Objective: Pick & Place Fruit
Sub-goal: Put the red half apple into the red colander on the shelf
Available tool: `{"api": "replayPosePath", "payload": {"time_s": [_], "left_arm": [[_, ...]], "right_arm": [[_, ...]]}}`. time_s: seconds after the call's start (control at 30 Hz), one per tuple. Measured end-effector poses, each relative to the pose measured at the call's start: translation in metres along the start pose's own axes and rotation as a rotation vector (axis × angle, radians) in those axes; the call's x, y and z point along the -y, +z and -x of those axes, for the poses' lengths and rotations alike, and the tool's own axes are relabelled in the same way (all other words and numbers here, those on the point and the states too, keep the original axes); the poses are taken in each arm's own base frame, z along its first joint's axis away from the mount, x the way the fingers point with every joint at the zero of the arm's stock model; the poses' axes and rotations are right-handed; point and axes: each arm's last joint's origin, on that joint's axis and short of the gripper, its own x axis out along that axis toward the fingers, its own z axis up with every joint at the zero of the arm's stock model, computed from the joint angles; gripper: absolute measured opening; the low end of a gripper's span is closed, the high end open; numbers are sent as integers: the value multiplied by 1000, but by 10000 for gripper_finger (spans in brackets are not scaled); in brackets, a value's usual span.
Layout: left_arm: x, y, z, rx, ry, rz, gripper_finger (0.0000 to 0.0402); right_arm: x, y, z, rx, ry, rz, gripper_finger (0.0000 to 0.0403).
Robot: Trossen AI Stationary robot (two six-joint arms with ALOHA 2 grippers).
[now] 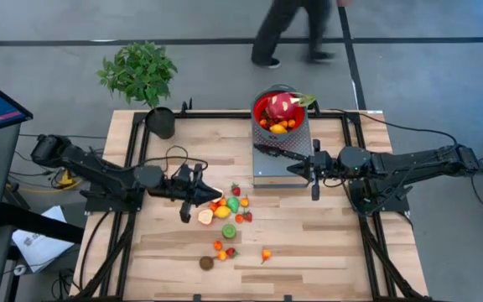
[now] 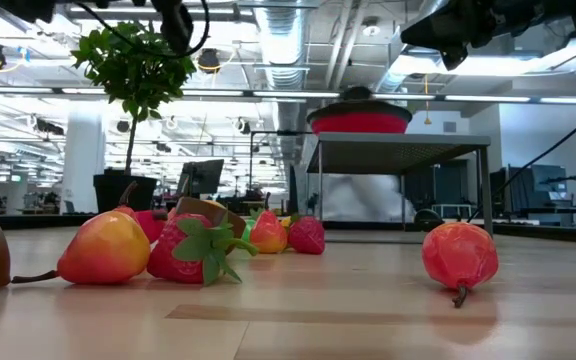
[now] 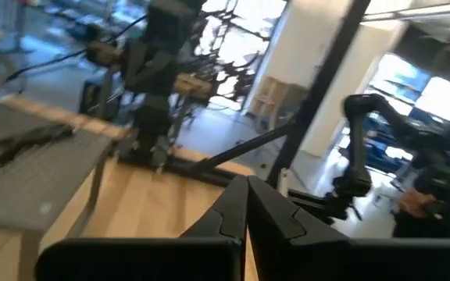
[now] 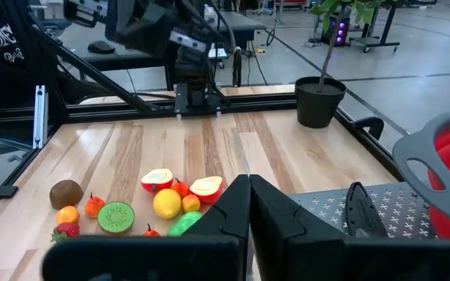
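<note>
Left claw (image 1: 193, 195) reaches flat across the table (image 1: 325, 252), fingers closed, empty, loose fruit (image 1: 225, 210) just at its 3 o'clock. Right claw (image 1: 313, 174) mirrors it, closed, empty, beside the grey stand (image 1: 262, 168). Dragon fruit (image 1: 280, 107) sits in the red bowl (image 1: 262, 105) at 12 o'clock.

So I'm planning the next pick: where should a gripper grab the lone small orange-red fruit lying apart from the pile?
Probably across the round body of the lone orange-red fruit, from straight above. In the low view it rests on the table with a thin stem pointing down at the wood; the stem looks too slim to pinch. Nothing crowds it, so either side is free.
</note>
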Motion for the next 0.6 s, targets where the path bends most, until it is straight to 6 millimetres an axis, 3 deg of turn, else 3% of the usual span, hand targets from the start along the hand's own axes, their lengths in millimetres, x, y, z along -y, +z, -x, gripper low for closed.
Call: {"api": "replayPosePath", "payload": {"time_s": [0.33, 0.6], "left_arm": [[11, -17, 7, 3, 283, 112, 1], [20, -23, 9, 54, 389, 125, 1]], "right_arm": [[0, 0, 0, 0, 0, 0, 3], [0, 0, 0, 0, 0, 0, 3]]}}
